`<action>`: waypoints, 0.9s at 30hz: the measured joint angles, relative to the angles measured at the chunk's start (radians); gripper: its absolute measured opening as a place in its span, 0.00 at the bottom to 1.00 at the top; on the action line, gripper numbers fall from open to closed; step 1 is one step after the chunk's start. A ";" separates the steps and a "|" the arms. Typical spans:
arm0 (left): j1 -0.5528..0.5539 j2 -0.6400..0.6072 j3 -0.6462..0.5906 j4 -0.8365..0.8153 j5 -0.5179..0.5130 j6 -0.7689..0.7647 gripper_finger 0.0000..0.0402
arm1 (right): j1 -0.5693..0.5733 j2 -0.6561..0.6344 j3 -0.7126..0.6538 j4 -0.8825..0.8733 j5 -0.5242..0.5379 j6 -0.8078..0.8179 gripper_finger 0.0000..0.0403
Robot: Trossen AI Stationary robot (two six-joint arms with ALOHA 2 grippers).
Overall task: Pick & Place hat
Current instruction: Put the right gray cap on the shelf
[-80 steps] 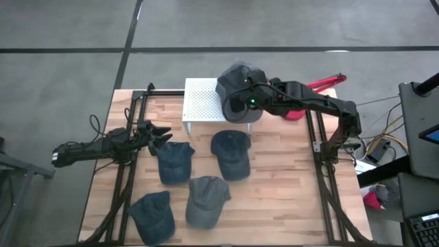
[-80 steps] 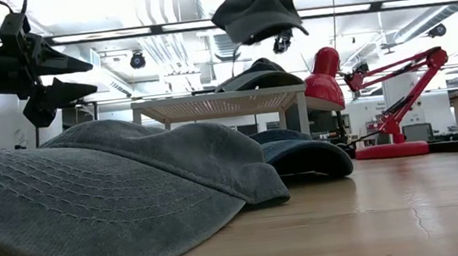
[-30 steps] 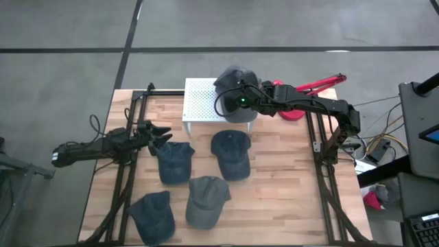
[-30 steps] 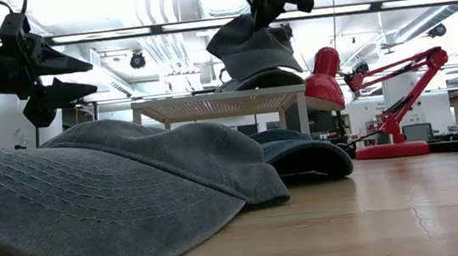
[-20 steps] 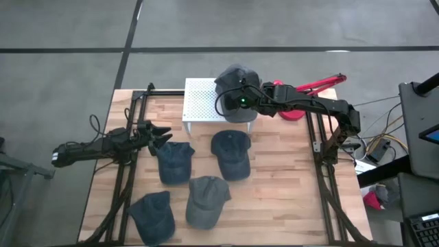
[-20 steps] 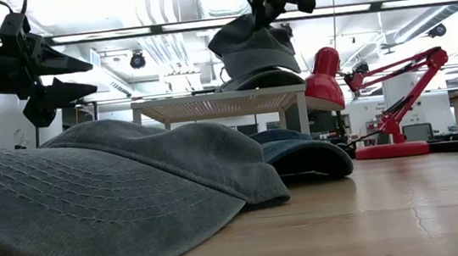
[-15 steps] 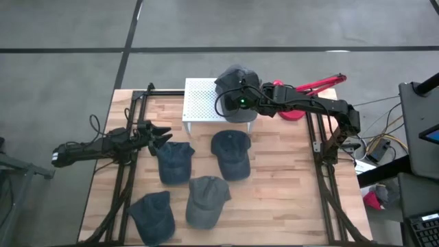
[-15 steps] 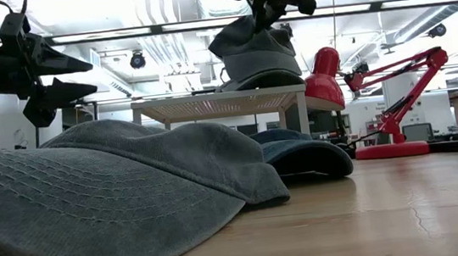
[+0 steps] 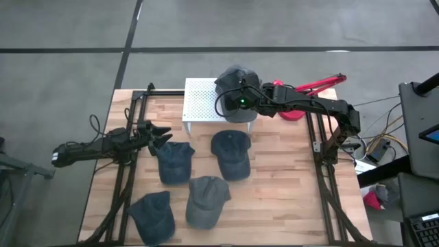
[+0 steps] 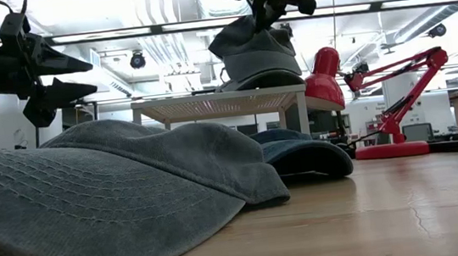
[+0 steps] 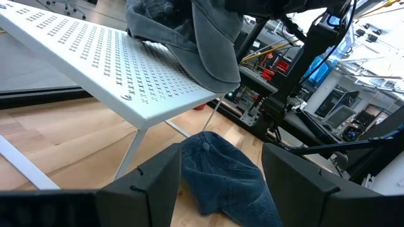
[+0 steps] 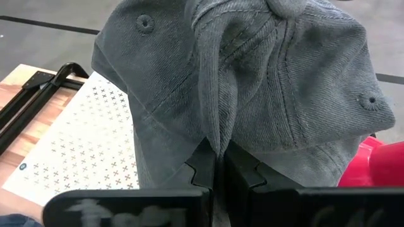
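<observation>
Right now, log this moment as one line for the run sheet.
right gripper: shut on grey hat, above hat on white stand | left gripper: open, waiting at table's left | four hats on table

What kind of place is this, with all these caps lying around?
Probably a robotics lab or workshop: two robot arms work at a wooden table, a red desk lamp stands behind, and open ceiling ducts and monitors show beyond.
</observation>
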 joint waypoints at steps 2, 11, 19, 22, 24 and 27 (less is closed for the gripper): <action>0.000 0.000 0.000 0.000 0.000 0.000 0.55 | 0.000 0.000 0.000 0.000 0.000 0.000 0.03; 0.000 0.000 0.000 0.000 0.000 0.000 0.55 | 0.000 0.000 0.000 -0.006 0.016 0.024 0.05; 0.000 0.000 0.000 0.000 0.000 0.000 0.55 | 0.000 0.000 0.000 -0.006 0.019 0.034 0.29; 0.000 0.000 0.000 0.000 0.000 0.000 0.55 | 0.000 0.000 0.000 -0.009 0.034 0.034 0.41; 0.000 0.000 0.000 0.000 0.000 0.000 0.55 | 0.000 0.000 0.000 -0.009 0.045 0.034 0.48; 0.000 0.000 0.000 0.000 0.000 0.000 0.55 | 0.000 0.000 0.000 -0.009 0.047 0.050 0.58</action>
